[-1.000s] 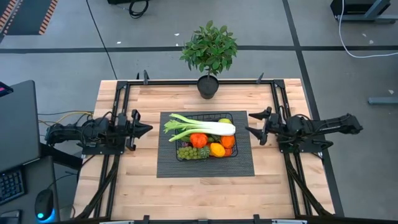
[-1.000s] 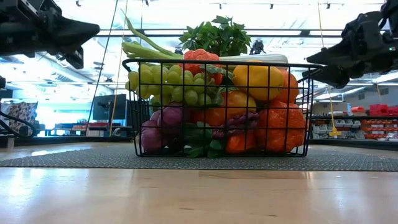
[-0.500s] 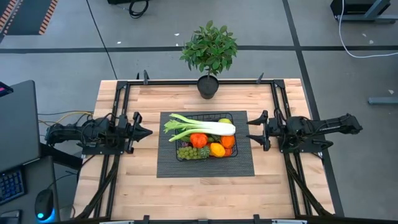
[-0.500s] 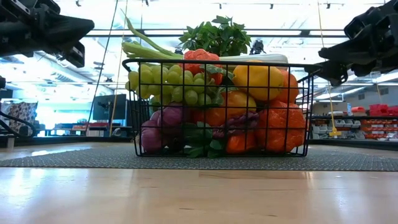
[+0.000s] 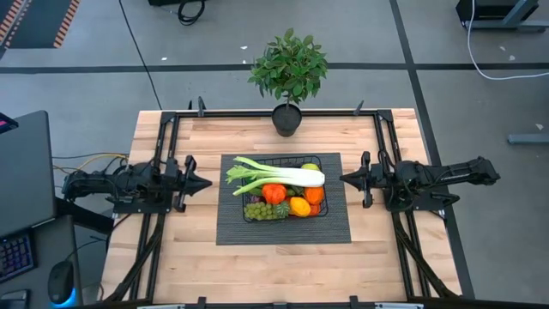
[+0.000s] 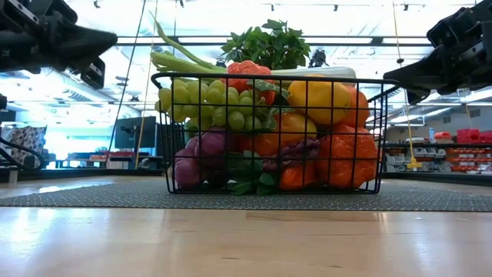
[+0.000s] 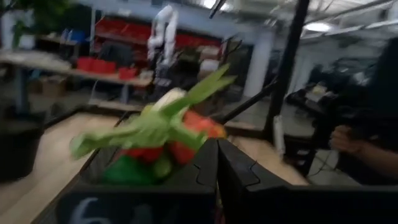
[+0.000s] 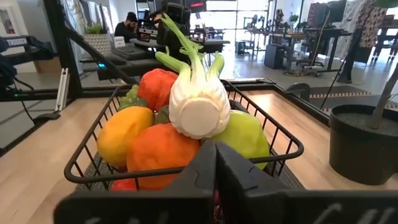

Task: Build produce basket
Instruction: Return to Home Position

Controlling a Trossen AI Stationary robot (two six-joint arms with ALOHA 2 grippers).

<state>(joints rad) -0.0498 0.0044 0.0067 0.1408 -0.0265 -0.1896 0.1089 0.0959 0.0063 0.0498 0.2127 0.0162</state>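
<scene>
Basket [image 5: 319,213], heaped with produce [image 5: 274,193], sits centre frame on the mat [image 5: 283,233], left gripper [image 5: 206,182] off its left, right gripper [image 5: 343,178] off its right, both pinched shut, empty, the right one nearer.

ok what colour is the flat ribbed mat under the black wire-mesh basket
Dark grey; the flat ribbed mat shows best in the high view.

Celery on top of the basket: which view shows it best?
High view: the celery lies full length across the basket. Right wrist shows mainly its cut base; left wrist, its leafy end; low view, parts above the rim.
</scene>
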